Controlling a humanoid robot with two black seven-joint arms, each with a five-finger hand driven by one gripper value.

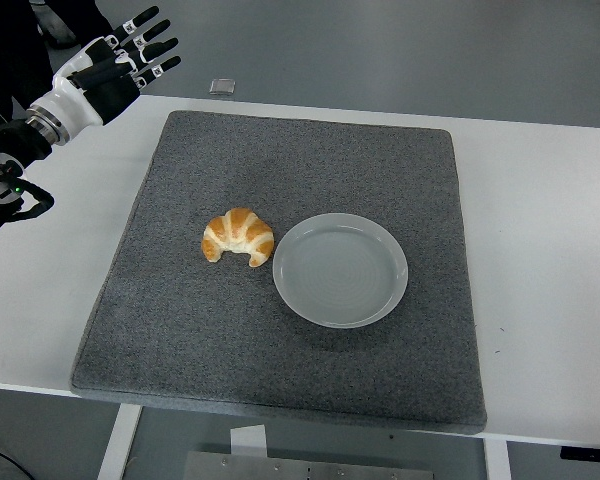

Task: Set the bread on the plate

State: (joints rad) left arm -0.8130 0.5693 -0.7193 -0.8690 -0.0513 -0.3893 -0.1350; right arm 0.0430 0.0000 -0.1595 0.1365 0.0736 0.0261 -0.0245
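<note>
A golden croissant (238, 236) lies on the grey mat (290, 150), just left of an empty grey plate (340, 269) and nearly touching its rim. My left hand (120, 62) hovers at the far left corner of the table, well away from the croissant, with its fingers spread and nothing in them. The right arm is out of sight.
The mat covers most of the white table (545, 220). A small grey object (222, 86) lies on the floor beyond the table's far edge. Bare table shows to the right of the mat and along the left side.
</note>
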